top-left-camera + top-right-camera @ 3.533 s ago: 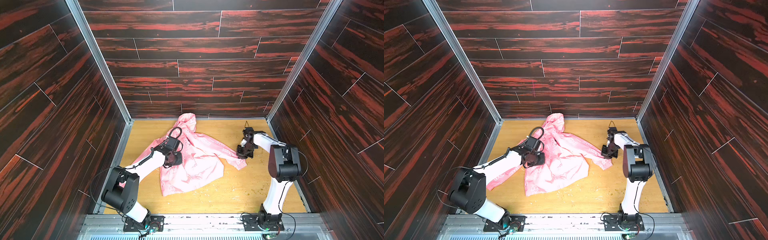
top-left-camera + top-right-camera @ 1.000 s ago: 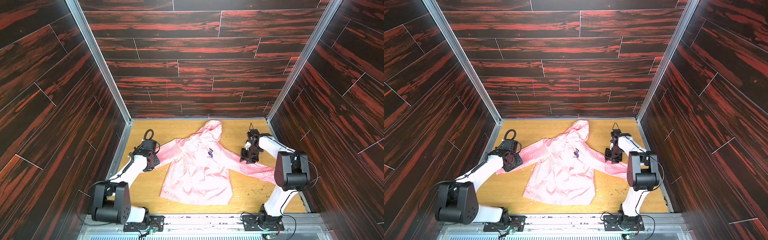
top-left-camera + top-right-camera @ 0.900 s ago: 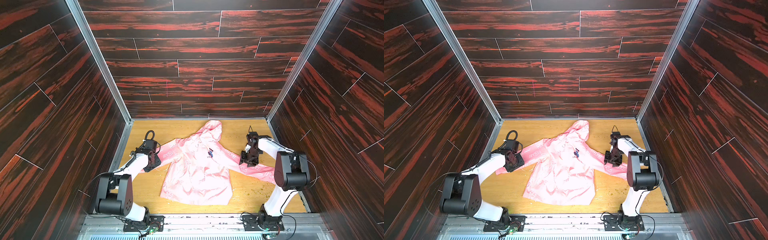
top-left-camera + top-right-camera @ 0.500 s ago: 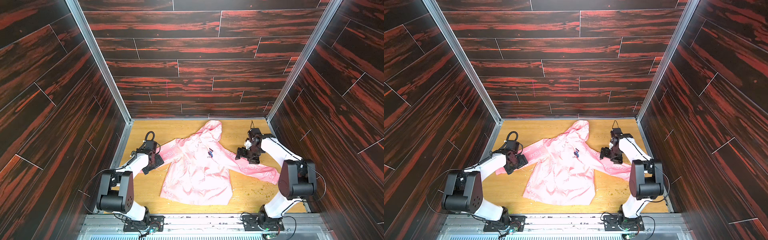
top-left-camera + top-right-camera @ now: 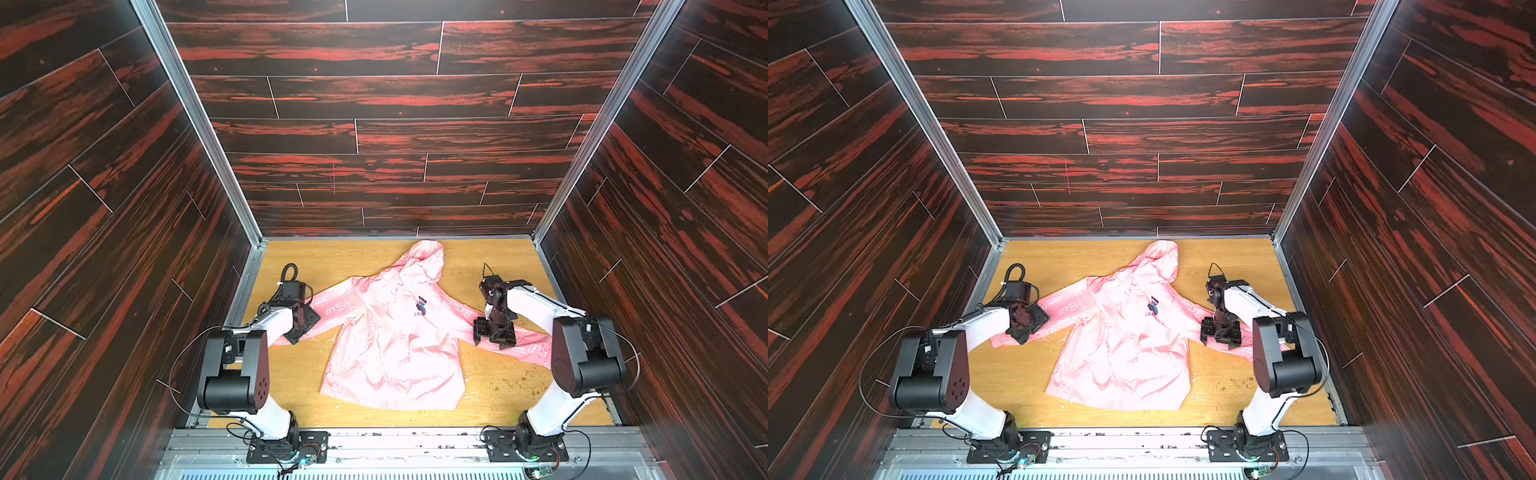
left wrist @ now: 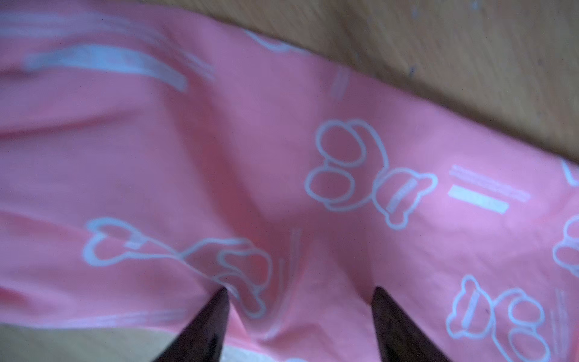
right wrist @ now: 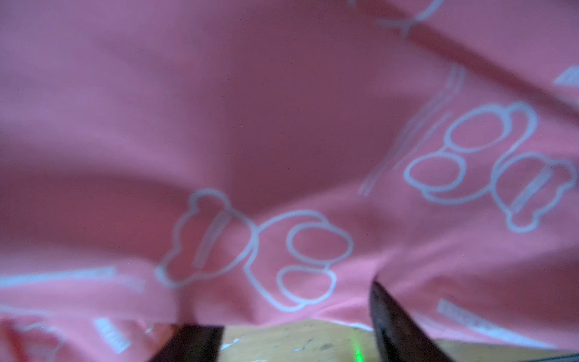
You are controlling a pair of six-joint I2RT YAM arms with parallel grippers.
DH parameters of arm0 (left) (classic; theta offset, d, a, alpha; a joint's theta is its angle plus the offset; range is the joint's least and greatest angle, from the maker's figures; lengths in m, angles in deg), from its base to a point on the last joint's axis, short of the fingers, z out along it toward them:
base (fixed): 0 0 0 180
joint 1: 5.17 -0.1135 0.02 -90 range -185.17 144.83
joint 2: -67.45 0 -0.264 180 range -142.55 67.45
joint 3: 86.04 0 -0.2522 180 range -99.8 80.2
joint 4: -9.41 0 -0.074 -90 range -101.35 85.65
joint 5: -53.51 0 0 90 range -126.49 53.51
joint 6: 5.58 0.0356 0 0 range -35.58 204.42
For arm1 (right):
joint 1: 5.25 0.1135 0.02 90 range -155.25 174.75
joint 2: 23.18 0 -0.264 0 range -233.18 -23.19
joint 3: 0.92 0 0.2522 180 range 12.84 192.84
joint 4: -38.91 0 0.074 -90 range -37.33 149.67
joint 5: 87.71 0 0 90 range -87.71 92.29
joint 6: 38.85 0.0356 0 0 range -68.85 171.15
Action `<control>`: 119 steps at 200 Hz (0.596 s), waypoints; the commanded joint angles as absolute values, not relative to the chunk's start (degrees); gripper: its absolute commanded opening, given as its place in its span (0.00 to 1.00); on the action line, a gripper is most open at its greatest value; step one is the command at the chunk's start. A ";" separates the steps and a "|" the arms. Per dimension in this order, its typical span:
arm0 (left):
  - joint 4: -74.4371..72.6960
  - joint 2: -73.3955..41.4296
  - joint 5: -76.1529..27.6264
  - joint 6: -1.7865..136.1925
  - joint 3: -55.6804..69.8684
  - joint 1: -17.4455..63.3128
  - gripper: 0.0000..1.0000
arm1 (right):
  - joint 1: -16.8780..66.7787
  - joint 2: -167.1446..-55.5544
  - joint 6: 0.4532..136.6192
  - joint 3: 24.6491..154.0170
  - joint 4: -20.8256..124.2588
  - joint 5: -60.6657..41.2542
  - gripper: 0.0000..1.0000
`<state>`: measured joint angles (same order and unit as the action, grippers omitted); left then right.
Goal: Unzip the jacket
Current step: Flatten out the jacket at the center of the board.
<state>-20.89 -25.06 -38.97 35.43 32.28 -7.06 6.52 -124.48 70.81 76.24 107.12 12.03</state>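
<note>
Top views come first: in both, the jacket (image 5: 395, 345) (image 5: 1125, 345) is seen spread flat and front up on the wooden table (image 5: 490, 386). Its hood is turned toward the far wall, its hem toward the near edge, and its sleeves are stretched out left and right. The left gripper (image 5: 302, 328) (image 5: 1025, 324) is held over the left sleeve (image 5: 332, 309), and the right gripper (image 5: 493, 338) (image 5: 1221, 338) over the right sleeve (image 5: 528, 347). The zipper (image 5: 390, 357) is judged closed from collar to hem (no gap between the front panels is seen, though the pull is too small to be made out). The laying-out is therefore judged done, while the unzipping itself is wholly to be done. The width of the jaws cannot be told from here.

Left wrist view: that gap is filled. The left jaws are shown parted at a middling width, with the fingertips (image 6: 206, 322) set against printed sleeve cloth that puckers between them; nothing is seen clamped.

Right wrist view: the right jaws are likewise shown parted, with a strip of bare table visible between the tips and the sleeve cloth lying just past them, ungripped. The zipper, hood and chest logo (image 5: 421, 306) are shown by neither wrist view.
</note>
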 commanded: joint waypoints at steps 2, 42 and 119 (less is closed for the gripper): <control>-14.80 -27.59 -37.14 28.41 34.68 -8.51 0.59 | 6.53 -129.39 70.47 77.50 107.57 17.17 0.47; -9.63 -30.35 -34.97 26.85 35.20 -12.07 0.27 | 3.77 -132.65 69.82 78.87 106.42 17.72 0.04; -9.53 -22.92 -39.13 29.45 36.88 -18.27 0.00 | -4.55 -131.52 65.38 84.56 108.63 21.50 0.00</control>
<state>-6.31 -27.73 -34.73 28.74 35.29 -16.28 -3.49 -129.81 67.27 82.75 107.08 18.19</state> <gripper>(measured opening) 0.049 0.047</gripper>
